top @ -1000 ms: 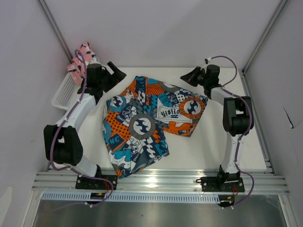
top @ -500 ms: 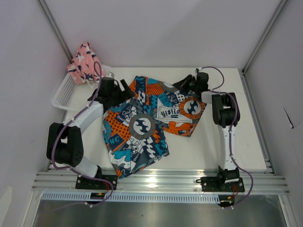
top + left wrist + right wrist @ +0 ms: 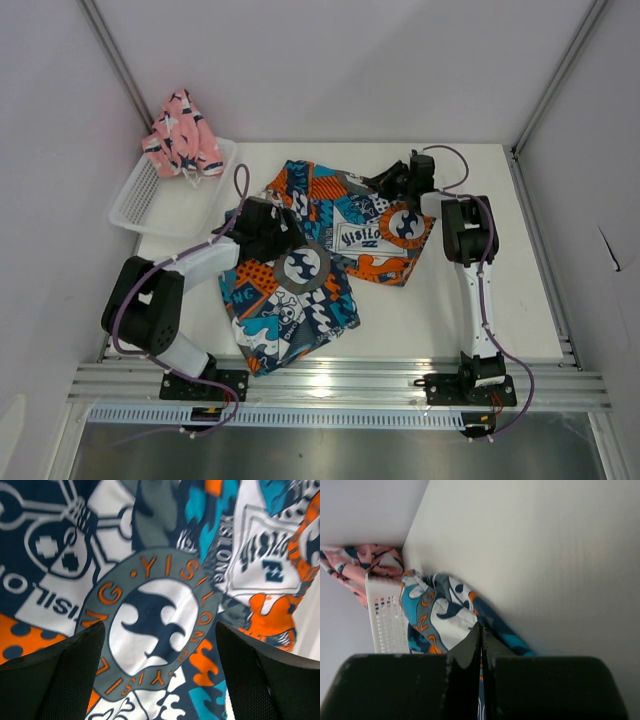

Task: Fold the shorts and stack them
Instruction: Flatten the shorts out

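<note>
Over the printed shorts (image 3: 300,295), left end effector (image 3: 160,627) wide apart, right end effector (image 3: 480,629) clamped on their far edge.

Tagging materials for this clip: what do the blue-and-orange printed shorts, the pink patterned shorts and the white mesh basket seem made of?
Blue-and-orange printed shorts: thin matte fabric, lying in soft creases; possibly synthetic. Pink patterned shorts: soft cloth, bunched limply. White mesh basket: likely rigid plastic, by its even grid.

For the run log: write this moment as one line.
left gripper open over blue-orange printed fabric shorts | right gripper shut on their far edge
</note>
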Robot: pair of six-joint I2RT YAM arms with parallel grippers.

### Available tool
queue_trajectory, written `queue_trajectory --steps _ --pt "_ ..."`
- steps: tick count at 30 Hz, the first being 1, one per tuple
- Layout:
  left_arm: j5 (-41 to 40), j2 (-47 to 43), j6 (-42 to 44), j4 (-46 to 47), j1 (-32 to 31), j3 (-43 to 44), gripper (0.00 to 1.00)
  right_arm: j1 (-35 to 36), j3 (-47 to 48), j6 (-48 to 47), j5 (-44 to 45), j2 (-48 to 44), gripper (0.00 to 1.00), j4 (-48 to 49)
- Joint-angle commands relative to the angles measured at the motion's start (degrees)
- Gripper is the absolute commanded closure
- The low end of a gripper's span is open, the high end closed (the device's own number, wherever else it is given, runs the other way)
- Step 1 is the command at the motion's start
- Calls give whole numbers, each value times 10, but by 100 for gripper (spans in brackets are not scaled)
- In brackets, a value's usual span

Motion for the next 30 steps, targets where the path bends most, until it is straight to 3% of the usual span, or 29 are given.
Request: queue_trajectory --steps 1,6,13,14,16,18,23,30 --pt "-5 -31 -21 25 -9 -25 8 -14 54 0 31 27 100 -40" --pt "0 -57 -23 17 -20 -50 8 -38 110 -16 66 45 100 -102" --pt "-14 -108 -48 20 -81 -72 7 -74 272 -21 43 93 99 -181" --pt "-10 -109 -49 19 -84 -70 7 -76 293 -32 25 89 89 -184" --pt "-10 -116 -52 11 -85 -63 7 -74 294 -50 21 67 79 -202" --pt "-18 -132 -44 -4 -85 -47 7 -65 247 -82 13 6 67 -201" --pt "-43 -163 -13 -113 -63 26 5 -21 93 -178 19 -155 52 -240" --pt "6 -247 -2 -154 75 22 4 121 -234 -243 116 -440 45 -187"
